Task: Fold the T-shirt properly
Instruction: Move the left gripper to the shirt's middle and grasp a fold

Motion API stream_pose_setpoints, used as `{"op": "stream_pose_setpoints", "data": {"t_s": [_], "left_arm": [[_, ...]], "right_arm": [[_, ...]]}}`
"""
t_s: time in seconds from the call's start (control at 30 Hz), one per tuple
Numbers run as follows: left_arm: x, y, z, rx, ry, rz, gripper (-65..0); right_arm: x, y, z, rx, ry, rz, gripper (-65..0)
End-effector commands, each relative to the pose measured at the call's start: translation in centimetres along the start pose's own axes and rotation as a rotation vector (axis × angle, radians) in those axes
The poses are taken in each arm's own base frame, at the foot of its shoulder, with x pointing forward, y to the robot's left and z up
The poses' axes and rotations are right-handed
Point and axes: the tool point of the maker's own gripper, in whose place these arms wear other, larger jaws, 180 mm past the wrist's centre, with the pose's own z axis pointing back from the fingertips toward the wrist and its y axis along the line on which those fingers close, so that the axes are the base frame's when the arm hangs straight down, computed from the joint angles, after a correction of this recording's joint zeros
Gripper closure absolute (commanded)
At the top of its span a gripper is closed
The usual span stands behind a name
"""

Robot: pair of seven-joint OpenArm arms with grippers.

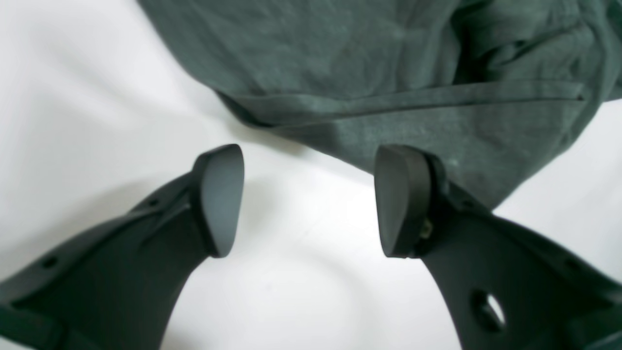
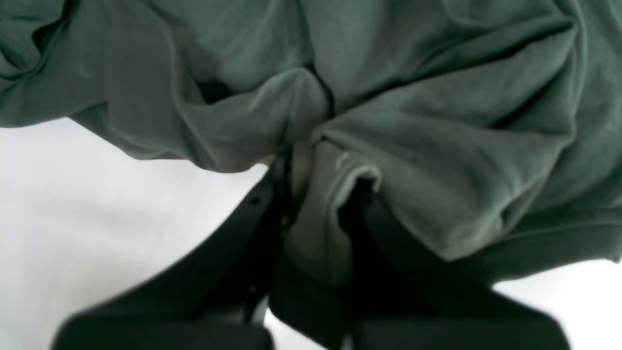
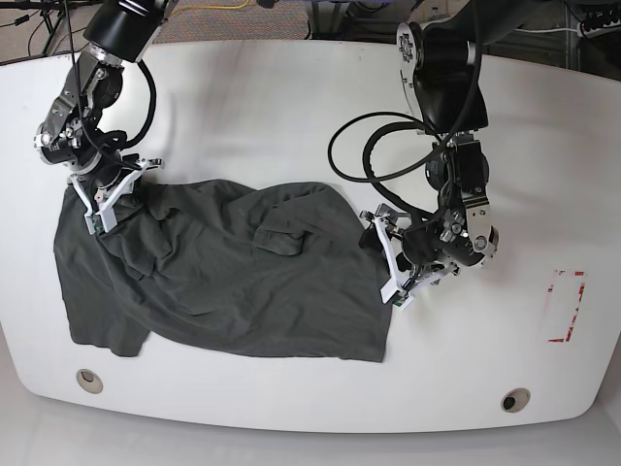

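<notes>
T-shirt [image 3: 233,282] lies rumpled on the white surface [image 3: 291,107]. Right pincer [image 2: 311,194] is clamped on a fabric fold; left pincer [image 1: 311,199] stands apart beside what is probably the hem. Regrasp that edge cleanly and tension evenly before folding.

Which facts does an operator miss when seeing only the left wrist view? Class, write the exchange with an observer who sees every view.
Operator: My pincer is open beside a hem. Is the other arm holding anything?
Observer: Yes. The right pincer is shut on a bunched fold of the T-shirt.
Operator: Where on the shirt?
Observer: At the rumpled corner opposite your left pincer.
Operator: Is the shirt flat?
Observer: No. It lies spread but wrinkled on the white table, with a small fold raised near its middle.
</notes>
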Motion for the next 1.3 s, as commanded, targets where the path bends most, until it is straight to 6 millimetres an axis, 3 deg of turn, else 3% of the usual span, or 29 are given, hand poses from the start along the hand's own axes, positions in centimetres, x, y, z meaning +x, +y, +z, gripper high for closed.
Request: {"op": "stream_pose_setpoints", "data": {"t_s": [0.0, 0.23, 0.53, 0.63, 0.8, 0.97, 1.2, 1.27], "left_arm": [[2.0, -0.3, -0.6, -0.033, -0.064, 0.005, -40.1], [1.4, -1.5, -3.3, -0.116, -0.046, 0.048, -40.1], [0.9, -2.6, -5.2, -0.182, -0.016, 0.083, -39.4], [0.7, -2.7, -5.3, -0.187, -0.009, 0.083, -32.2], [0.7, -3.0, -5.4, -0.188, -0.006, 0.071, -1.5], [0.2, -3.1, -5.4, -0.190, -0.003, 0.079, 0.0], [-0.3, 0.3, -2.9, -0.085, -0.066, 0.099, 0.0], [-1.2, 2.1, -1.7, -0.034, -0.058, 0.098, 0.0]], "right_arm": [[2.0, -0.5, 0.6, -0.010, -0.054, 0.019, 0.0], [2.1, -0.5, 0.6, -0.010, -0.057, 0.020, 0.0], [2.2, -0.5, 0.6, -0.010, -0.061, 0.020, 0.0], [2.2, -0.5, 0.6, -0.010, -0.061, 0.020, 0.0], [2.3, -0.5, 0.6, -0.010, -0.062, 0.021, 0.0], [2.9, -0.5, 0.6, -0.011, -0.075, 0.022, 0.0], [3.4, -0.5, 0.7, -0.013, -0.082, 0.026, 0.0], [3.8, -0.5, 0.9, -0.018, -0.094, 0.035, 0.0]]}}
